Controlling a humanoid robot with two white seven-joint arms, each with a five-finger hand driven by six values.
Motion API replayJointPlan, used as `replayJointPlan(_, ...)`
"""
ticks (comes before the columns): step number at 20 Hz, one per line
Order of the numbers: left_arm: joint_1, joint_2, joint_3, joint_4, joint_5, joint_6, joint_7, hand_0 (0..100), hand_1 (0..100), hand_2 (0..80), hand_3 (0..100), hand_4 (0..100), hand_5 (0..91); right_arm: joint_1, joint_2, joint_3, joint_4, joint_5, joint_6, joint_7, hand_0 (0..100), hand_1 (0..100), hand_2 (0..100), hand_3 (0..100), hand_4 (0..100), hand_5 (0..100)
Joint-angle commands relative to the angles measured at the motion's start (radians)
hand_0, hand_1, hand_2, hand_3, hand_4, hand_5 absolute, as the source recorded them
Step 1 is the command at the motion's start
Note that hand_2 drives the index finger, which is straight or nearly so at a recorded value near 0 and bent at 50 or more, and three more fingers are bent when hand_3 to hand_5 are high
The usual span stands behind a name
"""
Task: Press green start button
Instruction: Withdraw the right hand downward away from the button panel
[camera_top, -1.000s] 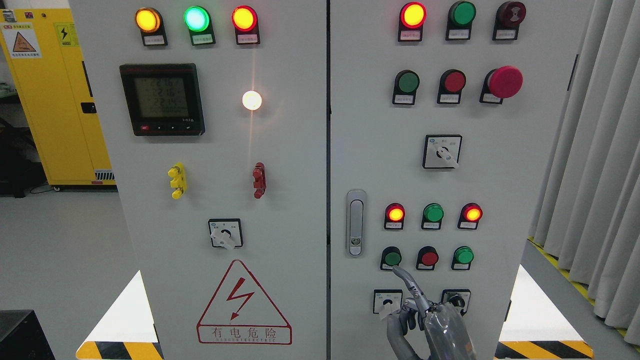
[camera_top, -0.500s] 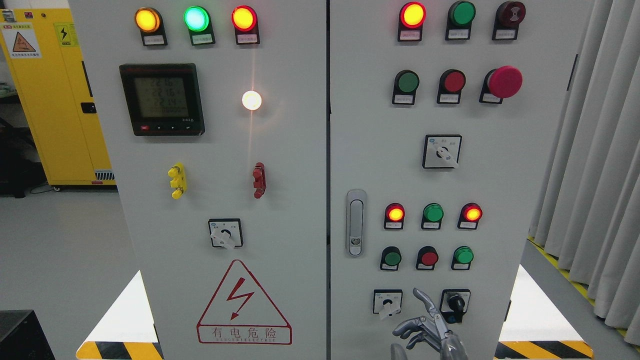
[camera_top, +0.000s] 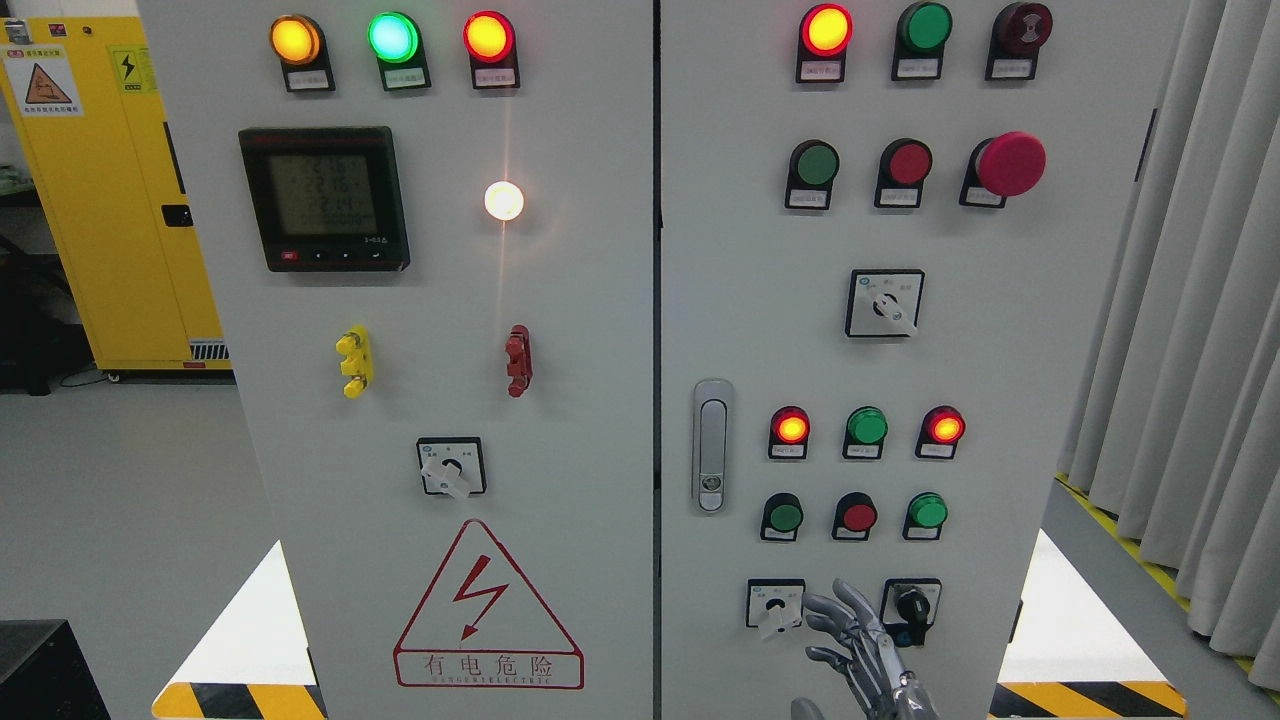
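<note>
**Hand low, fingers spread, below the button row**

A grey control cabinet fills the view, a yellow cabinet at nine o'clock, curtains at three. The green start button sits in the right door's lower row. The right hand, at five o'clock from it, has its fingers spread, holding nothing, between two rotary switches.

Four rotary selector switches, three green push buttons, two red push buttons, one red mushroom button, one digital meter, one door latch.
</note>
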Motion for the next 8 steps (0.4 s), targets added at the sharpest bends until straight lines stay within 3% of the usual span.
replayJointPlan(1, 0.000, 0.000, 0.000, 0.000, 0.000, 0.000, 0.000, 12, 56, 0.0, 0, 0, 0.0, 0.018, 0.012, 0.017, -0.048, 0.011, -0.001, 0.000, 36, 55, 0, 7, 9, 8)
replayJointPlan(8, 0.000, 0.000, 0.000, 0.000, 0.000, 0.000, 0.000, 12, 56, 0.0, 0, 0, 0.0, 0.019, 0.012, 0.017, -0.048, 0.016, -0.001, -0.002, 35, 55, 0, 7, 9, 7)
